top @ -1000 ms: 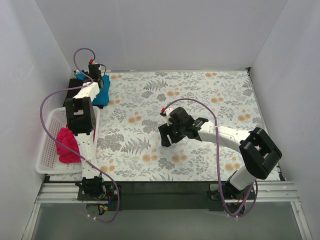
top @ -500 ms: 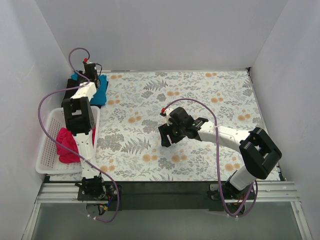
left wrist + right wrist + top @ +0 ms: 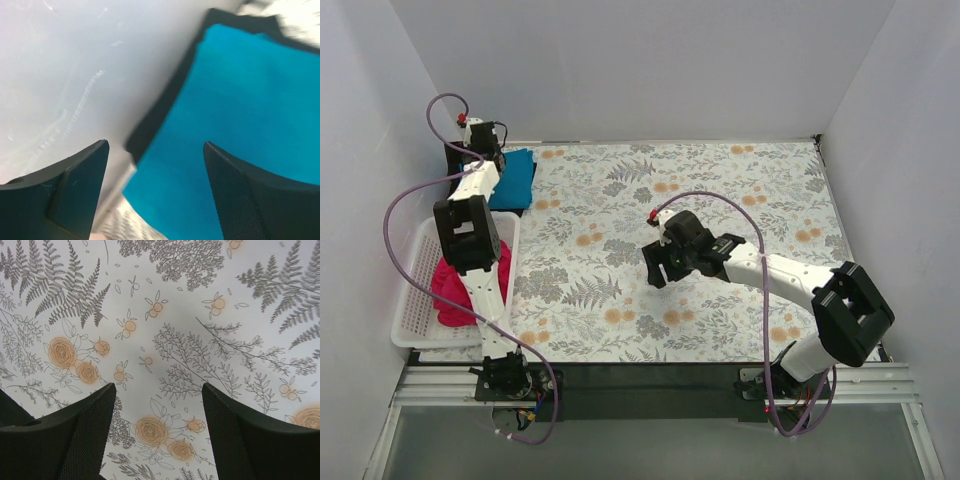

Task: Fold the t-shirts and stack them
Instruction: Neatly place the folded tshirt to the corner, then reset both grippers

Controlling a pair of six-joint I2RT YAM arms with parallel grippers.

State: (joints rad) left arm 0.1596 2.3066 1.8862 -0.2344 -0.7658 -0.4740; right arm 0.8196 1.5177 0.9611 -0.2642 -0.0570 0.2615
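Left hand (image 3: pixel 154 146) has withdrawn toward ten o'clock, spread empty, clearing the stacked teal-blue shirt (image 3: pixel 245 105); right hand (image 3: pixel 156 388) gapes empty.

Back wall (image 3: pixel 650 70): plain white, matt, meeting the far edge of the table.
Left wall (image 3: pixel 365 130): white, closing in the table on that side; faint scuffs visible in the left wrist view.
Right wall (image 3: pixel 910 130): white, slanting in from the other side.
Table covering (image 3: pixel 720 190): pale cloth printed with grey ferns and orange flowers, lying flat.
Near edge: black strip (image 3: pixel 650 378), then a silver metal rail (image 3: pixel 650 396) across the full width.
Floor (image 3: pixel 650 450): dull grey, below the rail.
Light: soft, even, with weak shadows.
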